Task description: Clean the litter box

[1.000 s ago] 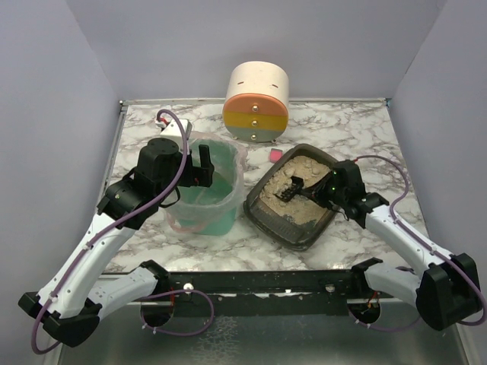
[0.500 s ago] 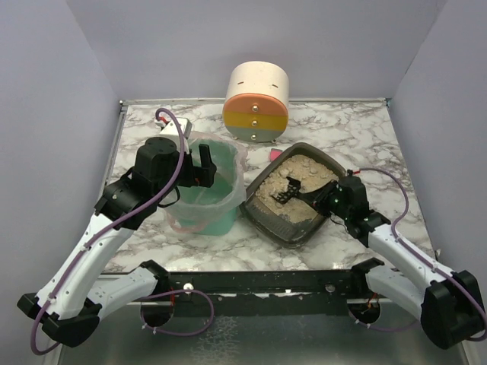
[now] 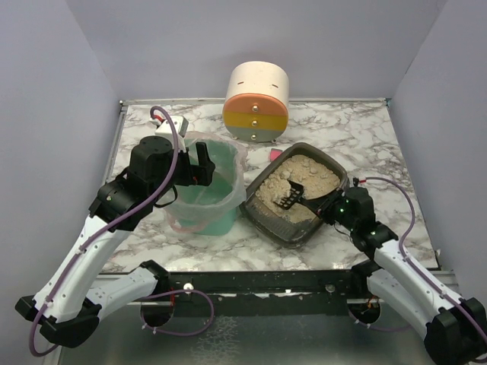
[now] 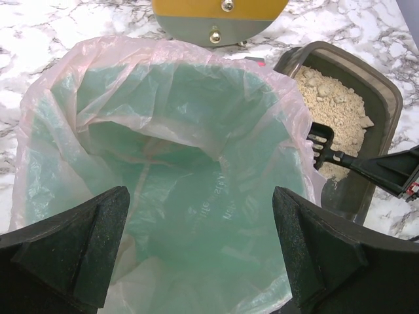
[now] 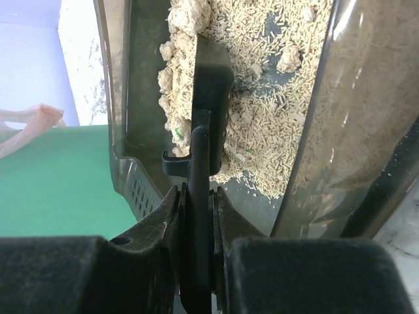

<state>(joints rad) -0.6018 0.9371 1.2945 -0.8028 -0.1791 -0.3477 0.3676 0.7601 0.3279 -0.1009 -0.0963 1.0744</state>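
The litter box (image 3: 268, 220) is a dark grey tray of beige litter at centre right. It also shows in the left wrist view (image 4: 386, 98) and the right wrist view (image 5: 141, 98). My right gripper (image 3: 335, 204) is at its near right rim, shut on the handle of a black slotted scoop (image 3: 289, 196). The scoop's head rests in the litter among clumps (image 5: 177, 78). The right wrist view shows the jaws (image 5: 196, 216) clamped on the thin handle (image 5: 200, 157). My left gripper (image 3: 202, 163) is open and empty over the green bin (image 3: 205, 201), with its fingers (image 4: 78, 242) wide apart.
The green bin (image 4: 183, 157) has a clear pinkish bag liner and stands just left of the litter box. A cream, orange and yellow cylinder (image 3: 256, 103) stands at the back. A small pink object (image 3: 275, 154) lies behind the tray. Purple walls enclose the marble table (image 3: 358, 137).
My right arm has drawn back toward the near right, pulling the scoop through the litter toward the tray's near side. My left gripper has stayed almost still over the bin.
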